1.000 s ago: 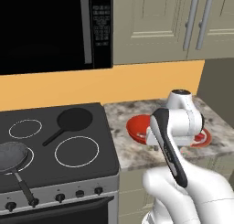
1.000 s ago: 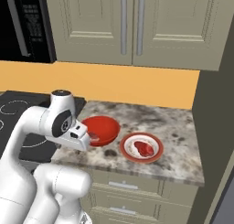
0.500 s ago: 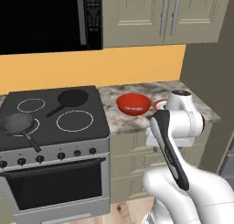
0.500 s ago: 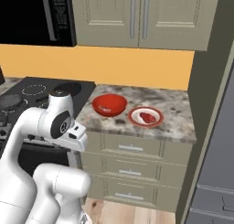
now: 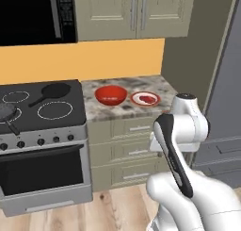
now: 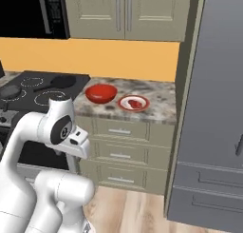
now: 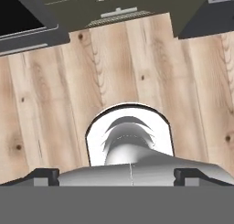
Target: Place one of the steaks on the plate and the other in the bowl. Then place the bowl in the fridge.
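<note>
While the arm (image 5: 181, 131) sits folded in close to its own body, the hand points down at the wooden floor (image 7: 55, 104), and the gripper (image 7: 117, 175) hangs with its jaws spread wide and nothing between them, the dark tips (image 7: 43, 175) just peeking up at either side of the hand view. Up on the speckled counter (image 5: 117, 110), the bowl (image 5: 111, 94) sits just right of the stove (image 5: 42, 107), and the plate (image 5: 145, 98) lies just beside it on the fridge side, close but apart. There's a steak (image 5: 146, 99) lying on the plate, a reddish slab on the white centre. Whether a steak is in the bowl I can't tell from here. The fridge (image 6: 213, 113) stands tall and grey at the right end of the counter, doors shut. Two pans (image 5: 49, 91) rest on the stove, and the microwave (image 5: 33, 15) hangs dark above it.
</note>
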You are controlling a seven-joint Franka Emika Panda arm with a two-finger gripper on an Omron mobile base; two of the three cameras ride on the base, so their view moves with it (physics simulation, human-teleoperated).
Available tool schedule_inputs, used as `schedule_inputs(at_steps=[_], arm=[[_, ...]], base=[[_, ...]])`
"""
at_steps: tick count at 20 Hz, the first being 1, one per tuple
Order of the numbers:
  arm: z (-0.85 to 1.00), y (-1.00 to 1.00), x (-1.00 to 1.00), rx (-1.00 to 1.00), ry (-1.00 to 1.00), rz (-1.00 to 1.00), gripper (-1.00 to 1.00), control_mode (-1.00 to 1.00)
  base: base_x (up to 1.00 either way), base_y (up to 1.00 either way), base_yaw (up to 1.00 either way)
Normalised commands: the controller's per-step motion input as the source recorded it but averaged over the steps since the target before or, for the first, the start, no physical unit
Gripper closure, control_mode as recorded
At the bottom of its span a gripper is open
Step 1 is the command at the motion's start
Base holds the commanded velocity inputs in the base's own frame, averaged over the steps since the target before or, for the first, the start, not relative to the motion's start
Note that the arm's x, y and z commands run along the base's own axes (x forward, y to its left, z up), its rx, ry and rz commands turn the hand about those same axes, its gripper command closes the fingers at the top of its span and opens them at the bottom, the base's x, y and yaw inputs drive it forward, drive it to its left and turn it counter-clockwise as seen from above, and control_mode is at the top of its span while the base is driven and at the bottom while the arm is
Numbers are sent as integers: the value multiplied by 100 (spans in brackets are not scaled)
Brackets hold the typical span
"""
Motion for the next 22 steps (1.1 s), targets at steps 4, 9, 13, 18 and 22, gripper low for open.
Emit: schedule_inputs(at_steps=[4, 9, 13, 18, 22], arm=[[0, 0, 0, 0, 0, 0, -100, 100], [0, 0, 0, 0, 0, 0, -100, 100], [0, 0, 0, 0, 0, 0, -100, 100], [0, 0, 0, 0, 0, 0, -100, 100], [0, 0, 0, 0, 0, 0, -100, 100]], base=[[0, -100, 4], [-13, -100, 6], [-17, -100, 3], [0, -100, 10], [-4, -100, 17]])
